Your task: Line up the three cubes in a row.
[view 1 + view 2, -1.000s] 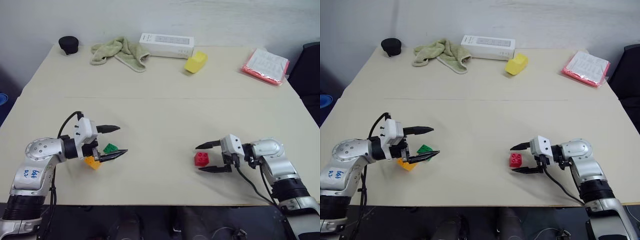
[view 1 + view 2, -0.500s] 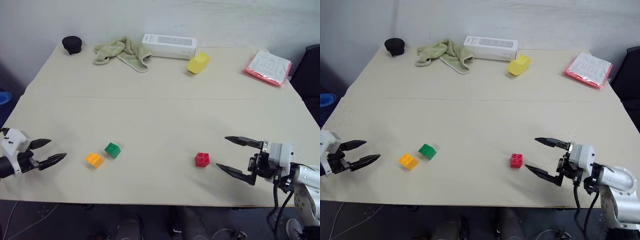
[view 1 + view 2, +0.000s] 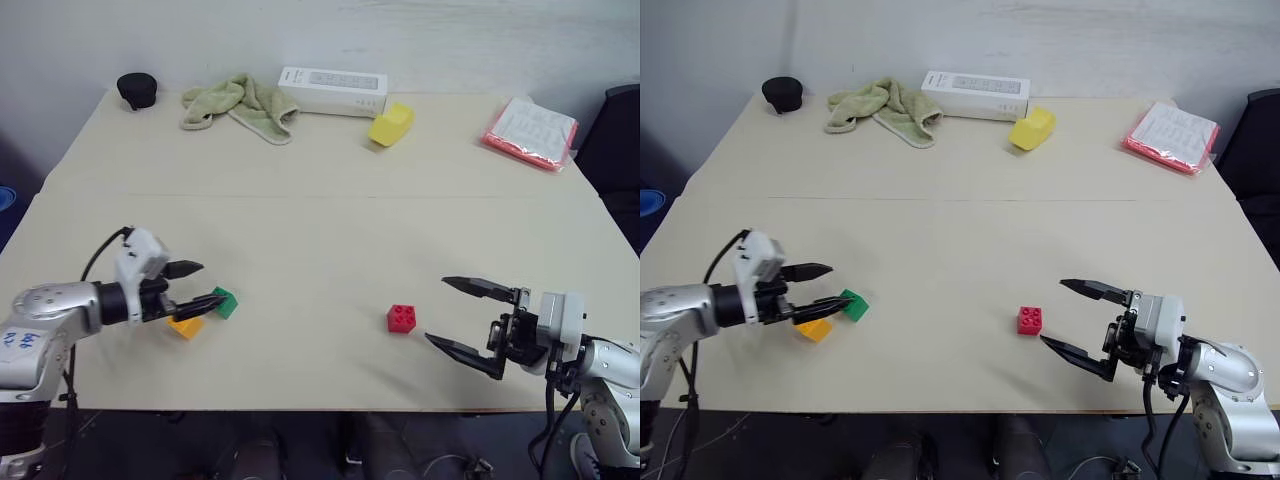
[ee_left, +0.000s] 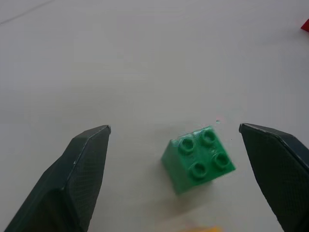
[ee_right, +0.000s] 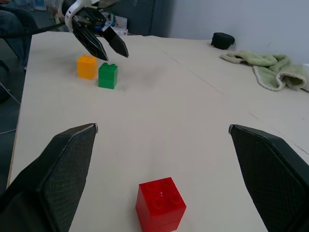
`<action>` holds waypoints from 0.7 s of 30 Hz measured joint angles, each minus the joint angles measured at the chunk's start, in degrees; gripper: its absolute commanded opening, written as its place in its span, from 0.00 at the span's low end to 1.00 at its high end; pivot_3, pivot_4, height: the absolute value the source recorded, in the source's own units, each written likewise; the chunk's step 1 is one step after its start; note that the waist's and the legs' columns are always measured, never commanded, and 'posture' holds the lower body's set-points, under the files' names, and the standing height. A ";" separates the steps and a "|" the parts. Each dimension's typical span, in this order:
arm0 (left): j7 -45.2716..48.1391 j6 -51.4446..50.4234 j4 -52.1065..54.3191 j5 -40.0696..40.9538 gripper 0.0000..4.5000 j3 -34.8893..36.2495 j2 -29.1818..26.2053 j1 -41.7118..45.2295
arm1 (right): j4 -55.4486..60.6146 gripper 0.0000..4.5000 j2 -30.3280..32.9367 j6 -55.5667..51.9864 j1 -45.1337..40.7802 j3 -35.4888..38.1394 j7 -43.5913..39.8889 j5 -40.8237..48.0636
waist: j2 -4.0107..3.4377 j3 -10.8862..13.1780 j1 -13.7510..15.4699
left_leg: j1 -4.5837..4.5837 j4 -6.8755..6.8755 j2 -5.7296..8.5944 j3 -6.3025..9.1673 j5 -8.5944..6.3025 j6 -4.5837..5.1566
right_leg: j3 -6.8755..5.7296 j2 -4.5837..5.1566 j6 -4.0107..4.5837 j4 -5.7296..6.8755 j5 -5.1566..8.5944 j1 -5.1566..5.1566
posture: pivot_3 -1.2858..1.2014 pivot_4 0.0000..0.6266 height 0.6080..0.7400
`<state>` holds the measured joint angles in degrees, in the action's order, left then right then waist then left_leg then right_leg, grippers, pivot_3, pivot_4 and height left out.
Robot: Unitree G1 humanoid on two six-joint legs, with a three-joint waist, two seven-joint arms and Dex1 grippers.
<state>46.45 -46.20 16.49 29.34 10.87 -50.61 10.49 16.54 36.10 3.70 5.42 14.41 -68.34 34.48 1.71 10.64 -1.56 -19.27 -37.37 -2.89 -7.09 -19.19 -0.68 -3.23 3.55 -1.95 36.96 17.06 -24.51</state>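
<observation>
3 cubes sit on the near half of the table (image 3: 320, 230), and none is held. Starting at the left, the left gripper (image 3: 200, 286) hangs low over the table with its 2 black fingers spread, its tips reaching around the orange cube (image 3: 186, 325) and the green cube (image 3: 225, 302); its wrist view has the green cube lying between the fingers, touching neither. These 2 cubes stand just beside each other, the orange one slightly nearer the table's front edge and further left, so they already form a short, slanting pair. The red cube (image 3: 402, 318) stands well apart to the right, roughly level with them in depth. Further right, the right gripper (image 3: 467, 318) is also spread wide, empty, pointing at the red cube from a short way off. As I judge it, the row is at most partly made: the red cube has yet to join the other 2, and the pair probably needs squaring up. The table is pale beige and matte, with a seam running across its middle. Along its far edge lie a black round object (image 3: 136, 90), a crumpled green cloth (image 3: 240, 104), a white box (image 3: 333, 90), a larger yellow block (image 3: 391, 124) and a red-edged packet of paper (image 3: 530, 131). A plain light wall stands behind.
</observation>
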 measured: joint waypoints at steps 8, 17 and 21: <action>-6.52 -10.10 3.44 -3.44 1.00 -5.46 -3.19 1.90 | 0.00 0.99 -0.75 0.39 -2.45 -2.96 0.38 -0.59 | -0.01 0.00 0.07 | 0.03 0.03 0.01 -0.01 0.17 -0.30 | 0.05 -0.05 0.03 0.02 0.02 -0.02 | 0.52 0.24 1.00; -8.63 -8.07 0.85 -5.23 0.46 -7.69 1.80 4.16 | 0.00 1.00 -1.14 2.01 -1.21 -4.05 0.68 -1.89 | 0.00 0.00 0.87 | 0.00 -0.02 0.04 0.00 0.15 -0.25 | 0.05 -0.03 0.03 0.00 0.02 -0.01 | 0.52 0.24 1.00; -7.69 -6.40 -1.03 -5.81 0.33 -8.71 1.81 5.53 | 0.00 1.00 -1.14 2.52 -0.28 -4.06 1.21 -2.22 | -0.01 0.00 0.93 | 0.03 -0.04 0.03 -0.02 0.16 -0.26 | 0.05 -0.03 0.03 0.04 0.02 0.00 | 0.52 0.24 1.00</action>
<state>38.76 -52.60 15.47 23.54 2.16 -48.80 16.01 16.54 34.96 6.23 5.14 10.35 -67.13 32.26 1.71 10.64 -0.63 -19.24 -37.40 -2.86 -7.10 -19.03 -0.94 -3.18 3.51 -1.92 37.00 17.08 -24.51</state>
